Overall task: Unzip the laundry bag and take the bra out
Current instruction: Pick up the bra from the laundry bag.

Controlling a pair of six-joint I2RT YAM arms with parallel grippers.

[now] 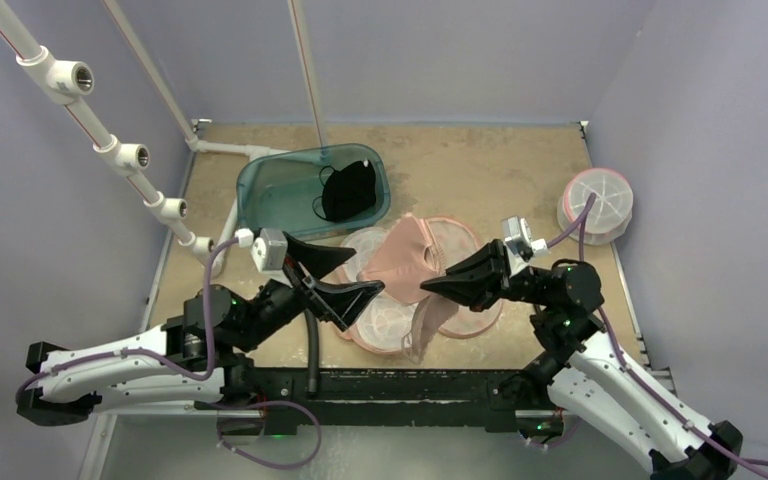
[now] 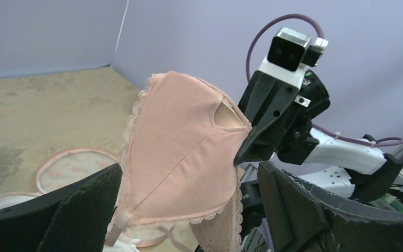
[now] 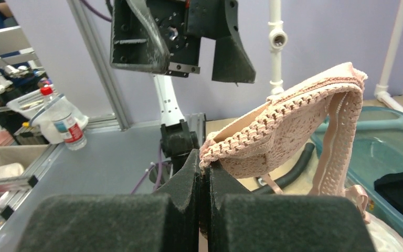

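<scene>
Table (image 1: 500, 165), laundry bag (image 1: 388, 322) (bra (image 1: 405, 255) above)

you're looking at a bra (image 2: 178, 152) in soft matt pink cloth: smooth cup, scalloped lace edging, open-knit lace band. right gripper (image 3: 203, 176) pads (image 3: 136, 220) are matt black with a grainy, foam-like finish. left gripper (image 2: 189, 210) fingers (image 2: 315, 210) are the same black, with rough textured faces. laundry bag (image 1: 385, 322) is white mesh with pink trim. table (image 1: 480, 170) is a dull tan board, stained and scuffed. bin (image 1: 260, 195) is glossy translucent teal plastic. pipes (image 1: 70, 80) are glossy white plastic.
</scene>
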